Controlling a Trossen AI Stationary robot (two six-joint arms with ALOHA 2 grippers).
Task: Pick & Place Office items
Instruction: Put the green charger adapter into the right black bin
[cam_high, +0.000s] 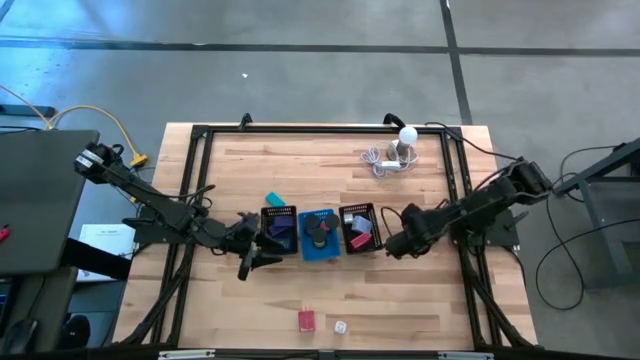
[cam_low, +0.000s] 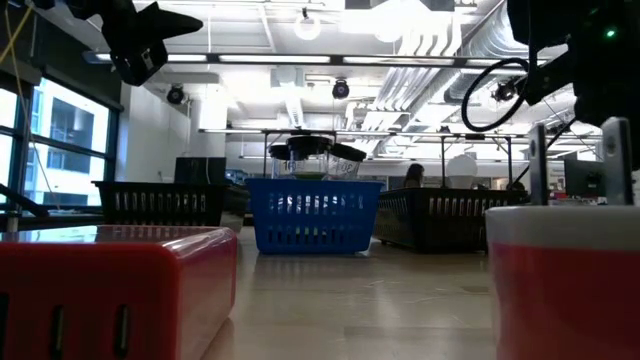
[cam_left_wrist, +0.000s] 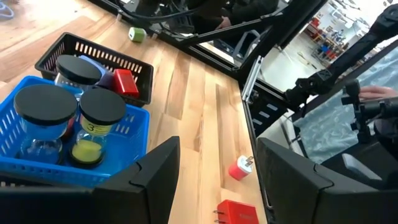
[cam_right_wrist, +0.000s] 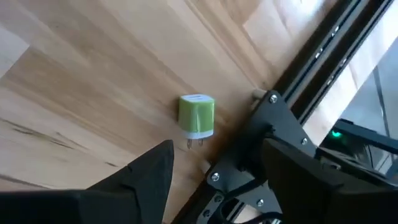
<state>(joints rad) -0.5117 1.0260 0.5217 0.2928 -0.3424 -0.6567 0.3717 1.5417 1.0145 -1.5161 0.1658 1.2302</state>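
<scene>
Three trays stand in a row mid-table: a black mesh tray (cam_high: 278, 228), a blue tray (cam_high: 318, 236) with black-lidded jars (cam_left_wrist: 43, 106), and a second black mesh tray (cam_high: 360, 228) with a red block (cam_left_wrist: 125, 82). My left gripper (cam_high: 252, 264) hovers open by the first tray's near left corner, holding nothing. My right gripper (cam_high: 393, 244) is open to the right of the trays, pointing steeply down above a green plug adapter (cam_right_wrist: 197, 116) that lies on its side on the wood. A red block (cam_high: 306, 320) and a small red-and-white plug (cam_high: 341, 327) lie near the front edge.
A teal block (cam_high: 274, 200) lies behind the left mesh tray. A white bulb with coiled cable (cam_high: 398, 150) sits at the far right. A black metal frame (cam_right_wrist: 292, 118) runs round the table, close beside the green adapter. Bare wood lies between the trays and the front edge.
</scene>
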